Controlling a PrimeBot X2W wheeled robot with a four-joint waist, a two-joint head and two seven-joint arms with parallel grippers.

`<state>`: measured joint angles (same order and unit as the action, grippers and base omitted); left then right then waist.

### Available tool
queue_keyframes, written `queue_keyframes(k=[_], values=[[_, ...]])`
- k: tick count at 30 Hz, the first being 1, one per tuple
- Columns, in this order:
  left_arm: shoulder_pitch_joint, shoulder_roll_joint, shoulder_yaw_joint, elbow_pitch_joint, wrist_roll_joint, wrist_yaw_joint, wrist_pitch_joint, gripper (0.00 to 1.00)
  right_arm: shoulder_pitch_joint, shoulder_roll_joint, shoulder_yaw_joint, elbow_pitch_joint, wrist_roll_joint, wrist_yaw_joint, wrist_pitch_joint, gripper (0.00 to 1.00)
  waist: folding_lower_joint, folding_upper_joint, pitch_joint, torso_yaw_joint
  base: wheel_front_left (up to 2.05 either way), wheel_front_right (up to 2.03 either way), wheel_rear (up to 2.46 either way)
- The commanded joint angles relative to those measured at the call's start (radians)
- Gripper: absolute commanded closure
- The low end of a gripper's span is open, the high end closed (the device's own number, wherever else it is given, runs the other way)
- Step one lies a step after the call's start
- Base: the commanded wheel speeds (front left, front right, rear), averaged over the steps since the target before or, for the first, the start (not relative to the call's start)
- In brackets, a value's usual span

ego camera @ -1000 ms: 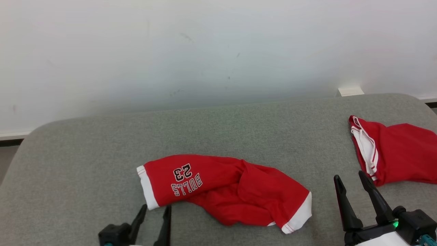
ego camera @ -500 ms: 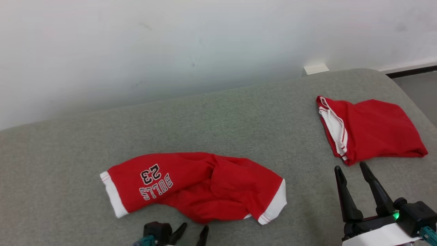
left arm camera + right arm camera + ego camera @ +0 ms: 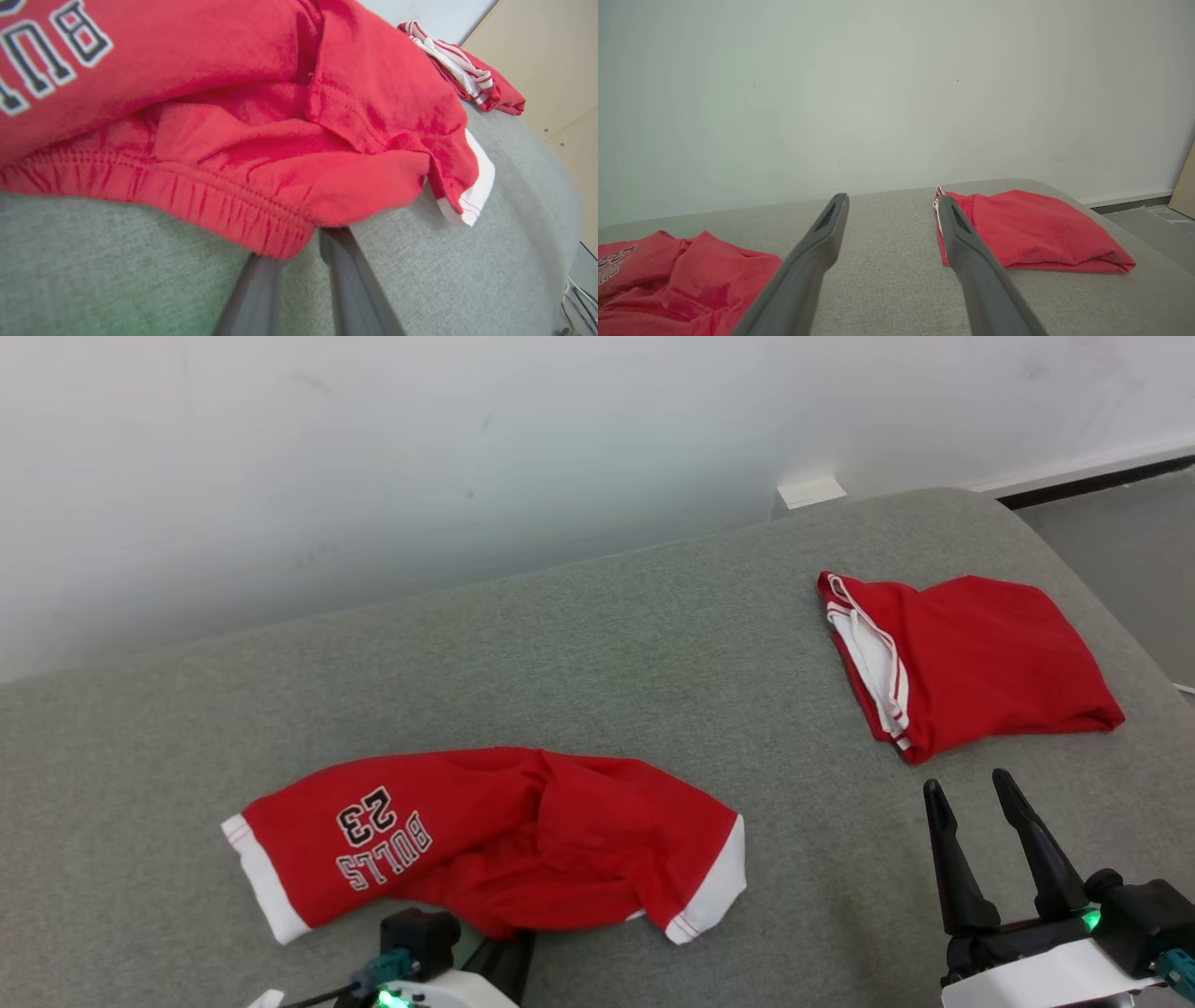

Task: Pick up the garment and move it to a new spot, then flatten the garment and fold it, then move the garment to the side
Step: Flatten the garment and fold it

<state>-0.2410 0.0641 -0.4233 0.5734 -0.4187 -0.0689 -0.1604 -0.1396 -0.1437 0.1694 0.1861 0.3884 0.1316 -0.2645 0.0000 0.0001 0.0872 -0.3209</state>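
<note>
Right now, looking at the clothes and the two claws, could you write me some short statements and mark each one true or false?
1. The BULLS 23 shorts lie crumpled on the grey cushion. True.
2. The right claw is shut on the folded red garment. False: it is open and holds nothing, and the garment lies apart from it.
3. The left claw reaches the elastic waistband of the shorts. True.
4. The leg hems of the shorts are blue. False: they are white.
5. The folded red garment lies to the robot's left of the shorts. False: it lies to their right, nearer the wall.
</note>
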Motion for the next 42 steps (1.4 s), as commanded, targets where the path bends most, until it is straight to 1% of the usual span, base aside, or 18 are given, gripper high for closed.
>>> queue_keyframes(k=[1,2,4,5,9,12,15,18,20,21,23,26,27,28,32,39,42], values=[[-0.007,0.004,-0.002,-0.005,-0.009,-0.005,-0.014,1.00,0.010,-0.002,-0.002,0.001,-0.005,-0.002,0.001,0.00,0.0000,-0.0001,-0.012,0.024,0.00,0.00,0.00],[-0.007,0.004,-0.002,-0.005,-0.009,-0.005,-0.014,1.00,0.010,-0.002,-0.002,0.001,-0.005,-0.002,0.001,0.00,0.0000,-0.0001,-0.012,0.024,0.00,0.00,0.00],[-0.005,0.009,-0.006,-0.033,-0.014,-0.014,-0.028,1.00,0.019,-0.007,-0.004,0.002,-0.007,-0.002,0.001,0.00,0.0000,-0.0001,-0.028,0.060,0.00,0.00,0.00],[-0.005,0.009,-0.006,-0.033,-0.014,-0.014,-0.028,1.00,0.019,-0.007,-0.004,0.002,-0.007,-0.002,0.001,0.00,0.0000,-0.0001,-0.028,0.060,0.00,0.00,0.00],[0.000,0.038,-0.014,-0.090,-0.019,-0.025,-0.002,1.00,0.028,-0.013,-0.014,0.002,-0.012,-0.002,0.001,0.00,0.0000,-0.0001,-0.051,0.121,0.00,0.00,0.00],[0.011,0.076,-0.014,-0.155,-0.029,-0.029,0.049,1.00,0.041,-0.019,-0.023,0.006,-0.011,-0.002,0.001,0.00,0.0000,-0.0001,-0.069,0.165,0.00,0.00,0.00],[0.045,0.126,-0.020,-0.214,-0.042,-0.030,0.154,1.00,0.047,-0.022,-0.023,0.012,-0.009,-0.002,0.001,0.00,0.0000,-0.0001,-0.083,0.201,0.00,0.00,0.00],[0.073,0.186,-0.020,-0.271,-0.044,-0.012,0.261,1.00,0.055,-0.017,-0.020,0.017,-0.006,-0.002,0.001,0.00,0.0000,-0.0001,-0.090,0.232,0.00,0.00,0.00],[0.101,0.218,-0.013,-0.298,-0.047,0.007,0.310,1.00,0.058,-0.014,-0.018,0.018,-0.006,-0.002,0.001,0.00,0.0000,-0.0001,-0.091,0.247,0.00,0.00,0.00],[0.114,0.234,-0.011,-0.311,-0.042,0.018,0.327,1.00,0.058,-0.012,-0.017,0.019,-0.006,-0.002,0.001,0.00,0.0000,-0.0001,-0.090,0.252,0.00,0.00,0.00],[0.139,0.247,-0.002,-0.328,-0.049,0.037,0.348,1.00,0.056,-0.009,-0.017,0.022,-0.008,-0.002,0.001,0.00,0.0000,-0.0001,-0.088,0.261,0.00,0.00,0.00],[0.166,0.258,0.013,-0.338,-0.062,0.053,0.345,1.00,0.054,-0.007,-0.021,0.024,-0.010,-0.002,0.001,0.00,0.0000,-0.0001,-0.084,0.270,0.00,0.00,0.00],[0.174,0.258,0.015,-0.336,-0.066,0.056,0.341,0.44,0.053,-0.007,-0.022,0.025,-0.011,-0.002,0.001,0.00,0.0000,-0.0001,-0.083,0.273,0.00,0.00,0.00],[0.179,0.256,0.017,-0.334,-0.069,0.059,0.335,0.00,0.052,-0.008,-0.023,0.026,-0.011,-0.002,0.001,0.00,0.0000,-0.0001,-0.082,0.275,0.00,0.00,0.00],[0.187,0.242,0.034,-0.341,-0.072,0.076,0.290,0.00,0.051,-0.010,-0.023,0.030,-0.012,-0.002,0.001,0.00,0.0000,-0.0001,-0.084,0.283,0.00,0.00,0.00],[0.206,0.248,0.090,-0.378,-0.053,0.141,0.189,0.00,0.049,-0.012,-0.013,0.027,-0.010,-0.002,0.001,0.00,0.0000,-0.0001,-0.088,0.286,0.00,0.00,0.00],[0.209,0.248,0.119,-0.397,-0.042,0.173,0.123,0.00,0.052,-0.015,-0.014,0.023,-0.009,-0.002,0.001,0.00,0.0000,-0.0001,-0.088,0.288,0.00,0.00,0.00]])
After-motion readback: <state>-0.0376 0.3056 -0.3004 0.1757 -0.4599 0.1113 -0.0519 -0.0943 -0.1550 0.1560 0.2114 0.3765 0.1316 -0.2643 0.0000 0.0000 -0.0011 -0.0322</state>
